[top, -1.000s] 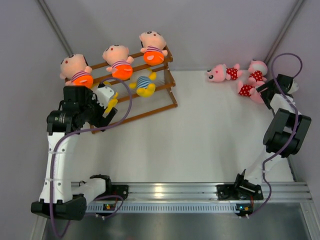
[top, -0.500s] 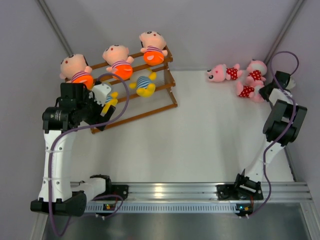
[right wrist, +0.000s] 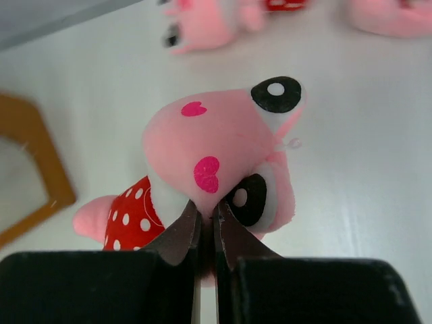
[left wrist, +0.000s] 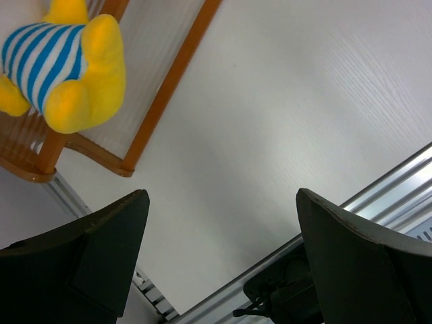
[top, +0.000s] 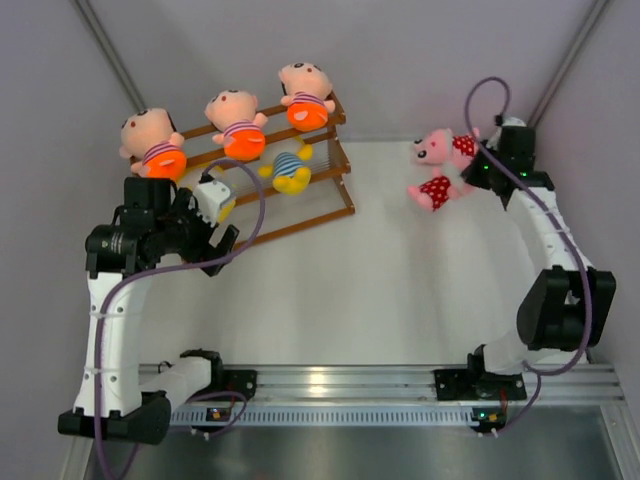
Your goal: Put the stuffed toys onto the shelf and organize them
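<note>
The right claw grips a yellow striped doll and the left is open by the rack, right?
No: the right gripper holds a pink plush doll in a red spotted dress, per the right wrist view. The left gripper is open by the brown wooden rack.

Shelf [top: 343, 175] at table's far-left corner, skewed to the far edge; three top-tier dolls [top: 152, 138] [top: 236, 120] [top: 305, 92] in a row along it; lower doll [top: 290, 170] one tier down, toward the right end. Near the far-right corner: held doll [top: 432, 190] in right gripper [right wrist: 204, 214]; rear doll [top: 440, 147] behind it, toward the far edge; third doll [right wrist: 385, 17], mostly hidden, seemingly right of that.
</note>
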Robot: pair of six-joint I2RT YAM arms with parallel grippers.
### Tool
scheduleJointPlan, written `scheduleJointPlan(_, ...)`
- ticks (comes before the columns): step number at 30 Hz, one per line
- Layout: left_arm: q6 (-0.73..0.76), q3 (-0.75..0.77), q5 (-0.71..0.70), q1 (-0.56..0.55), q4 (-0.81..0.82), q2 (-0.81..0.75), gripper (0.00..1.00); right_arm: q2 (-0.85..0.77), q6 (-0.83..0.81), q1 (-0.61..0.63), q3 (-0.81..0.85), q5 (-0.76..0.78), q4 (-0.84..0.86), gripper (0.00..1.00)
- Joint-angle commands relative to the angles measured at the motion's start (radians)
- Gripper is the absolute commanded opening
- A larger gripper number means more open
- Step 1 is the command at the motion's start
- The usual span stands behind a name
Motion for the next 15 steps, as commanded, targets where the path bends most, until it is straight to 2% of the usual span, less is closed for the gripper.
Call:
scheduleJointPlan(1,0.020,-0.037,0.094,-0.007,-0.006,-0.051,0.96,-0.107,-0.238,0.219,-0.002,-0.161,-0.169,0.00)
scheduleJointPlan(2,0.022,-0.052,0.105,-0.007,-0.009,-0.062,0.97,-0.122,-0.297,0.323,-0.031,-0.195,-0.181,0.00)
scheduleJointPlan(4,0.022,-0.066,0.143,-0.007,-0.009,-0.092,0.98,-0.174,-0.382,0.434,-0.070,-0.252,-0.169,0.00)
scheduleJointPlan(5,0.023,-0.079,0.157,-0.007,-0.008,-0.106,0.98,-0.197,-0.420,0.551,-0.120,-0.286,-0.148,0.00)
scheduleJointPlan(9,0.029,-0.102,0.252,-0.007,-0.009,-0.173,0.98,-0.303,-0.407,0.793,-0.208,-0.361,0.051,0.00)
scheduleJointPlan(11,0.026,-0.128,0.312,-0.007,-0.009,-0.192,0.98,-0.325,-0.393,0.920,-0.209,-0.343,0.155,0.00)
scheduleJointPlan(15,0.017,-0.193,0.407,-0.007,-0.009,-0.244,0.98,-0.276,-0.421,1.094,-0.131,-0.349,0.236,0.00)
